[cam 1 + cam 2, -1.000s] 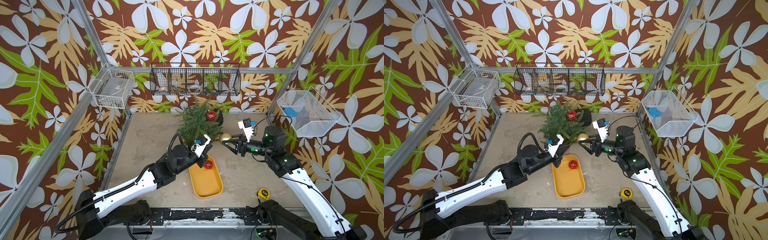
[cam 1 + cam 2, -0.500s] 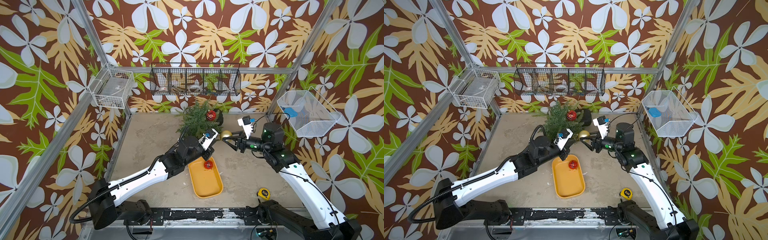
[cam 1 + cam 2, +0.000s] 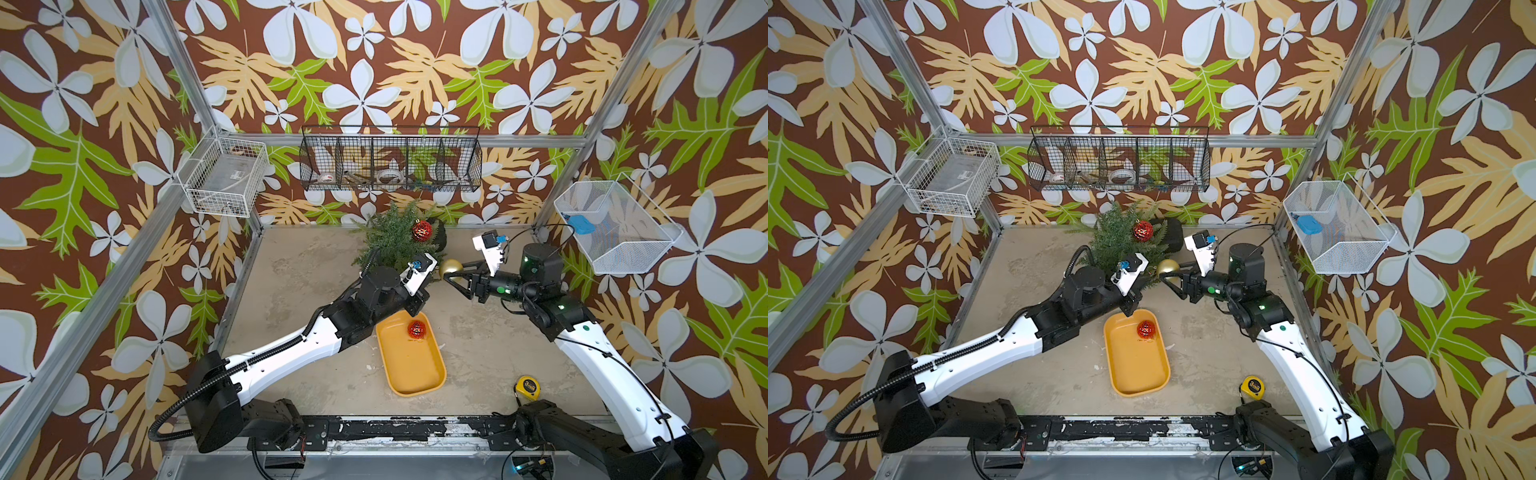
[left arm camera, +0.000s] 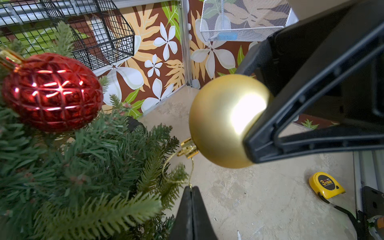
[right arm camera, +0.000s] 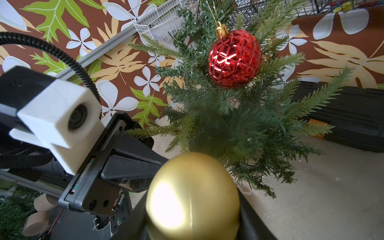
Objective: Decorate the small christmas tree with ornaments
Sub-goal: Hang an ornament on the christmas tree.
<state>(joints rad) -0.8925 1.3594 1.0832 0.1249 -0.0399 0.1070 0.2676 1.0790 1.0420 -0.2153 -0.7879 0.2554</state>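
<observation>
1. Gold thread first. My left jaws are pressed flat together at the near right edge of the small christmas tree. The thin loop of the gold bauble runs into their tip, so I judge it pinched there.
2. Just far of them, one red bauble already hangs high on the tree, which stands at the far middle of the desk.
3. Near of the tree, the yellow tray holds the other red bauble at its far end, not yet hung.
4. To the right, my right jaws clamp the gold bauble from both sides and hold it in the air just beside the outer branches.
5. The step in hand, as I judge it, is hanging the second of the ornaments. The loop lies across a branch tip, though I cannot tell whether it encircles it. The next move calls for drawing the loop over that tip. My right jaws then ease apart slowly, so the ball settles without slipping off.
6. The count is one tree, three ornaments (two red, one gold), one tray, and one tape measure at the near right.
</observation>
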